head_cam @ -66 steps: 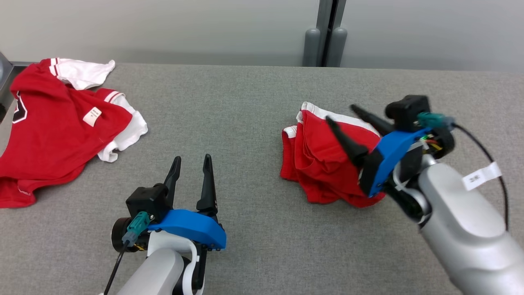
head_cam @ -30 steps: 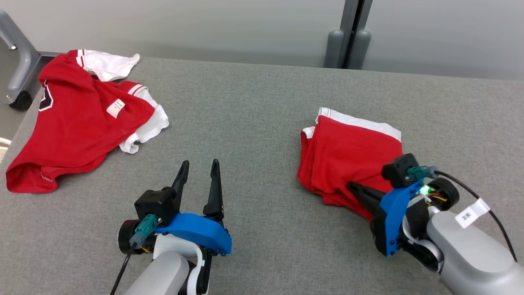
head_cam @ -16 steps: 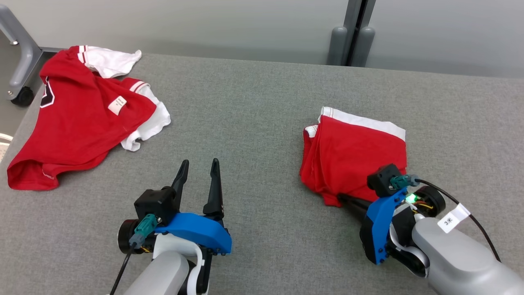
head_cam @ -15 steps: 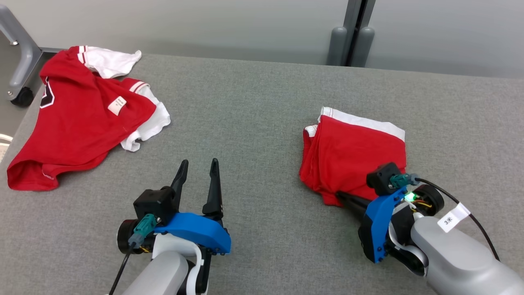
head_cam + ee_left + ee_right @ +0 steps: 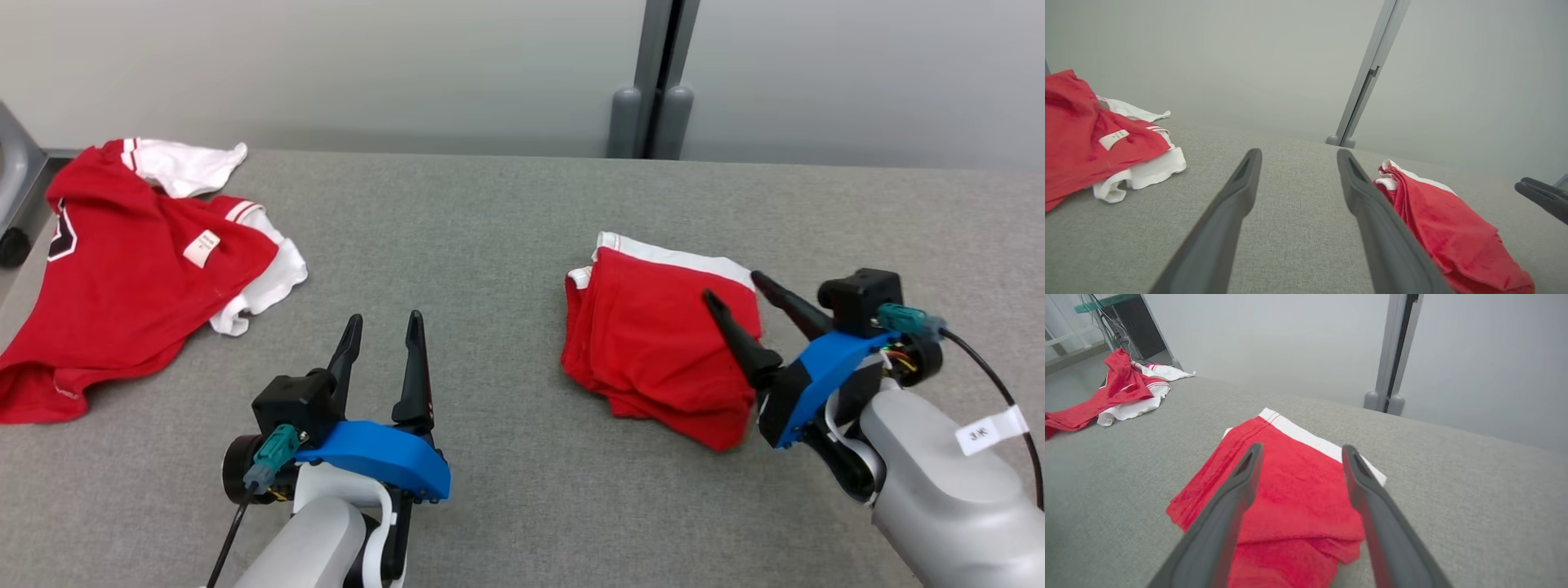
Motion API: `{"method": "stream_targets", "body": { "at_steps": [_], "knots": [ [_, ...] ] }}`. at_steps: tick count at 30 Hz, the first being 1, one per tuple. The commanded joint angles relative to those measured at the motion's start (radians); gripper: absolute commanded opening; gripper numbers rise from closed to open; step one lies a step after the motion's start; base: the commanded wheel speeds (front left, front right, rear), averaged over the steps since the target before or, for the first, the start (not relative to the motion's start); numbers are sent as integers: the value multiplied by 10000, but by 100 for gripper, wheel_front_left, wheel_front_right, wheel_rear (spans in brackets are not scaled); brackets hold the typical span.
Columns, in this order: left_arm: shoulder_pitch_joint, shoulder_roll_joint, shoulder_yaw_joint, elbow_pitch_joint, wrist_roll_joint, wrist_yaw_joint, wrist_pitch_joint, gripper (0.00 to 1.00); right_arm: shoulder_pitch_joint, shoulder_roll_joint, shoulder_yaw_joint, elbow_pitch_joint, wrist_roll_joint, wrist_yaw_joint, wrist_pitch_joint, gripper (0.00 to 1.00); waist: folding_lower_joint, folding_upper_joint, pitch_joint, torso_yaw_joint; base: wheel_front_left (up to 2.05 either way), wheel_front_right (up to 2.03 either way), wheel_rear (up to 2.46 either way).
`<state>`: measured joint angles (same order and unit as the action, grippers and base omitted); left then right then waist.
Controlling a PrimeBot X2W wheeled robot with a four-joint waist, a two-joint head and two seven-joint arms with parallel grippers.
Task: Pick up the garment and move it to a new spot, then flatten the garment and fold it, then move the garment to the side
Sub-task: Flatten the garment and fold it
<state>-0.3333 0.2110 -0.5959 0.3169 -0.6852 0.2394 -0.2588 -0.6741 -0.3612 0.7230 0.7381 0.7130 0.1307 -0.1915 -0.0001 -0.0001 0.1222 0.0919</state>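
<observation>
Your right gripper (image 5: 732, 286) (image 5: 1301, 448) is open wide and holds nothing. Its fingers point toward 10 o'clock over the garment's (image 5: 653, 351) 3 o'clock edge. One finger lies across the red cloth in the head view and the other sits just off the white band. You can't tell whether the tips touch the cloth.

Your left gripper (image 5: 384, 317) (image 5: 1298, 152) is also open, just as wide, and empty. It points to 12 o'clock over bare desk (image 5: 490, 245), well apart from both clothes.

Counts: two grippers, two red-and-white clothes, one desk, one grey post (image 5: 651, 77) behind the desk at 12 o'clock.

The garment (image 5: 1290, 498) (image 5: 1445, 228) lies on the desk at about 3 o'clock of centre. It is folded into a rough square, red on top, with a white band along its 12 o'clock edge. Stacked layers show along the 9 o'clock edge. At the 5 o'clock corner the lower layers poke out a little unevenly.

The shirt (image 5: 122, 286) (image 5: 1069, 134) (image 5: 1122, 388) lies at 9 to 10 o'clock, loose and crumpled. It has white sleeves with red stripes and a white label facing up.
</observation>
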Motion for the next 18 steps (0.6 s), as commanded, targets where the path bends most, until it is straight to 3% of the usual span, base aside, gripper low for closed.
{"method": "stream_targets", "body": {
  "at_steps": [1, 10, 18],
  "knots": [
    [-37, -24, 49, 24, 89, -46, -50, 100, 205, 47, -282, 141, -172, 1, -160, 100, 1, 1, -122, -136, 0, 0, 0],
    [23, -153, 438, 504, 496, -284, -72, 100, 1478, 949, -3415, 114, -1861, 3, -737, 100, 1, 1, -375, -463, 0, 0, 0],
    [612, -457, 1080, 605, 1011, -561, -74, 100, 3411, 2256, -6364, -1653, -4109, 3, -740, 100, 1, 1, -588, -495, 0, 0, 0]
  ]
}}
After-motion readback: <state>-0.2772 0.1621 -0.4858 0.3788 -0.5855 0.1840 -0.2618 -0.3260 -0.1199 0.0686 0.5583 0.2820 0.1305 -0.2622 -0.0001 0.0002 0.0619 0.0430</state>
